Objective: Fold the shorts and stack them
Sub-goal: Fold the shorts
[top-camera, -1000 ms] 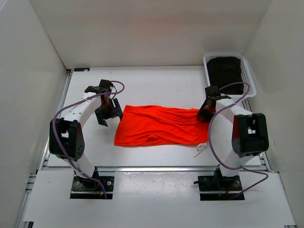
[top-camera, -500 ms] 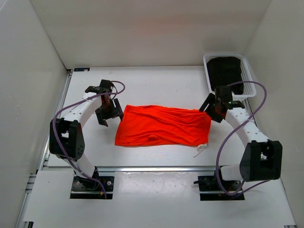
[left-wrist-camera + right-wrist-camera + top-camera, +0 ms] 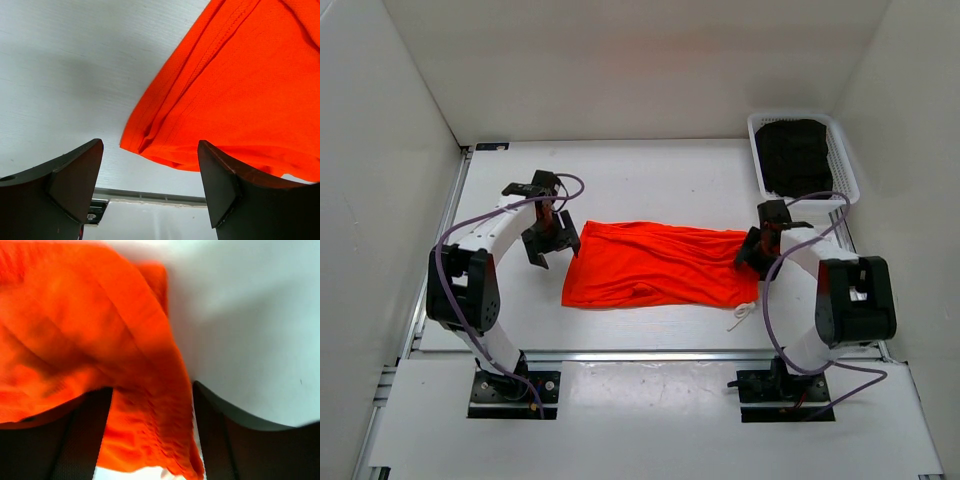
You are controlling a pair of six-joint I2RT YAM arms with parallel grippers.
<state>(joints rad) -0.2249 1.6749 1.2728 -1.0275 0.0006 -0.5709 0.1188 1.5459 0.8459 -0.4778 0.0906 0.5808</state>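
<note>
From my station the shorts [image 3: 660, 265] lie flat in the middle of the table [image 3: 650, 180], long axis running 9 to 3 o'clock in the top view. The white drawstring [image 3: 744, 314] trails off their 4 o'clock corner onto bare table.

The left gripper [image 3: 546, 245] sits just off the shorts' 10 o'clock corner. On the left wrist feed its fingers [image 3: 75, 180] are released and spread wide. The orange hem corner [image 3: 137, 145] lies on the table ahead of the gap, toward 12 o'clock, and the rest of the cloth runs off toward 1 o'clock past the other finger. I see no contact between these fingers and the fabric.

The right gripper [image 3: 752, 250] is at the shorts' 3 o'clock edge. Its wrist feed is blurred, but the fingers [image 3: 85, 435] stand apart with the gathered waistband [image 3: 150, 430] filling the space between them. They are not clenched (whether the pads actually touch the cloth I cannot tell).

A white basket [image 3: 848, 170] sits at the table's 1 o'clock corner, holding dark fabric [image 3: 795, 155], well apart from the shorts.
</note>
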